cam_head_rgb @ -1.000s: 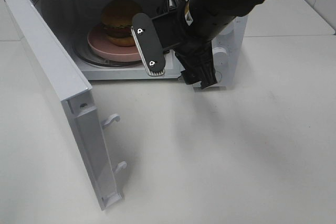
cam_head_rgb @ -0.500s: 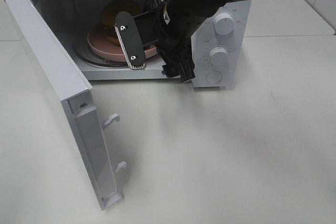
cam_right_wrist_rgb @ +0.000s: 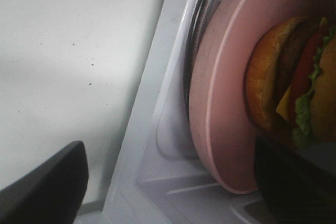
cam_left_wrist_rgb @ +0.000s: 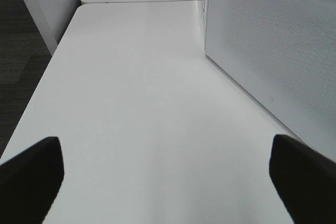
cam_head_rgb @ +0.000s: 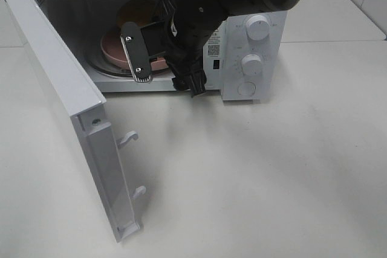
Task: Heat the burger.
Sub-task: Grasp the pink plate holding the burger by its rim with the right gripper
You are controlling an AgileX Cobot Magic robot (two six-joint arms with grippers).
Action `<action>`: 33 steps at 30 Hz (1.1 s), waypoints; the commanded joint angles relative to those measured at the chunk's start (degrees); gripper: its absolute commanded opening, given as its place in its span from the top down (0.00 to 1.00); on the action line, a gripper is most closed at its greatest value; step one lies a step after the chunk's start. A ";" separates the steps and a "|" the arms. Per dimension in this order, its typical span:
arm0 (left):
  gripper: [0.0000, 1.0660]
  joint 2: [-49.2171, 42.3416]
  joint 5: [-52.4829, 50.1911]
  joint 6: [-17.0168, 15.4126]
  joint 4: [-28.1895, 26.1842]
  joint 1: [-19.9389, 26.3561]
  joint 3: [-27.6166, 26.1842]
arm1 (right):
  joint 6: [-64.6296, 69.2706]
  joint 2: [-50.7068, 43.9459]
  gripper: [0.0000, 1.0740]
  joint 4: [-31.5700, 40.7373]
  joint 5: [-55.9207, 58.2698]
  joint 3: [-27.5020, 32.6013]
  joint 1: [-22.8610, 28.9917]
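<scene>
The burger [cam_head_rgb: 136, 11] sits on a round pink plate [cam_head_rgb: 112, 49] on the glass turntable inside the open microwave [cam_head_rgb: 251, 37]. My right gripper [cam_head_rgb: 163, 69] hangs at the mouth of the oven, just in front of the plate, and covers much of the burger. Its jaws stand wide open with nothing held. The right wrist view shows the burger [cam_right_wrist_rgb: 294, 77] side-on, with bun, tomato and lettuce, on the pink plate [cam_right_wrist_rgb: 220, 93], and the right gripper [cam_right_wrist_rgb: 168, 192] open. In the left wrist view my left gripper [cam_left_wrist_rgb: 168, 182] is open over bare table.
The microwave door [cam_head_rgb: 66, 83] stands swung out to the left, its latch hooks pointing into the table. The door's perforated panel [cam_left_wrist_rgb: 268, 40] lies to one side of the left gripper. Two knobs [cam_head_rgb: 259, 27] are on the control panel at the right.
The right gripper has moved left from the control panel to the oven opening, uncovering the knobs and hiding more of the burger. The left gripper's jaws stay open.
</scene>
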 commanded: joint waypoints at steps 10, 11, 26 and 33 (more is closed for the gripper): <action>0.06 -1.09 -0.57 -0.17 -0.63 0.17 0.23 | 1.32 6.30 0.25 0.34 0.34 -6.99 -1.26; 0.06 -1.09 -0.57 -0.17 -0.63 0.17 0.23 | 1.32 6.30 0.25 0.34 0.34 -6.99 -1.26; 0.06 -1.09 -0.57 -0.17 -0.63 0.17 0.23 | 1.32 10.60 0.27 0.46 -1.26 -9.74 -1.32; 0.06 -1.09 -0.57 -0.17 -0.63 0.17 0.23 | 1.43 12.72 0.28 1.20 -1.55 -12.26 -1.55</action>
